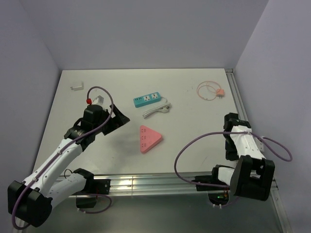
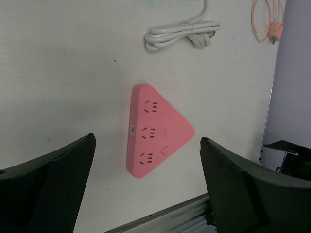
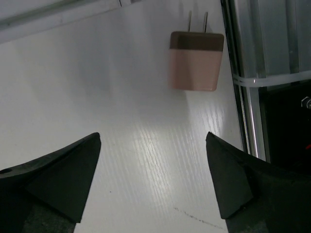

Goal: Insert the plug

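Plug: pale pink block body, brown cap, two bare metal prongs. It lies flat just beside the side rail, untouched. Right gripper: near the rail, jaws wide, empty. Left gripper: well apart from the rail, jaws wide, empty.

Looking at the rig from here: the left arm is stretched out from its base at the near left corner, reaching diagonally in toward the middle with the wrist tipped down. The left gripper has its two black fingers spread wide apart. The right arm is folded up tight over its own base (elbow bunched, forearm pointing toward the far side). The right gripper aims down too, fingers wide apart.
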`<control>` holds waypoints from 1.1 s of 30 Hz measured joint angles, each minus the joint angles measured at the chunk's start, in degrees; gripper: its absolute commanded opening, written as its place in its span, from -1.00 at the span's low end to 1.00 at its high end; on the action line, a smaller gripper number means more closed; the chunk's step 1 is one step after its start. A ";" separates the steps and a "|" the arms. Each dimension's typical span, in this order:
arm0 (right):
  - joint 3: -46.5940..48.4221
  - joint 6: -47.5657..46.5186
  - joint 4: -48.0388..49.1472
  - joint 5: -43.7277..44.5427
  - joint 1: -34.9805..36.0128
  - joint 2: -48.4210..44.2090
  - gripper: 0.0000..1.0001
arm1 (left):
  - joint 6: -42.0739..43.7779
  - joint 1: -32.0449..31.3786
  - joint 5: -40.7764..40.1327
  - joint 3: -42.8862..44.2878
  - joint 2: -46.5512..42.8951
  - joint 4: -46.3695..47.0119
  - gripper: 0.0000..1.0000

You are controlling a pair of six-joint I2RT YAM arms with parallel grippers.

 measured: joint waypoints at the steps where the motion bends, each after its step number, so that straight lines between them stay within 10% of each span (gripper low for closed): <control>1: -0.31 -0.70 0.33 0.46 -1.22 -1.03 0.99 | 0.00 -0.02 0.22 0.00 0.35 0.35 0.87; 12: -4.76 -12.92 8.00 0.74 -16.46 -4.72 0.93 | 0.00 -0.13 3.10 0.00 2.67 2.73 0.86; 27: -5.25 -16.96 9.84 -0.28 -19.91 -2.84 0.60 | 0.04 -0.17 3.52 -0.02 2.67 3.26 0.86; 33: -5.09 -17.44 9.84 -0.24 -20.09 -1.38 0.14 | 0.04 -0.17 3.52 -0.02 2.64 3.30 0.86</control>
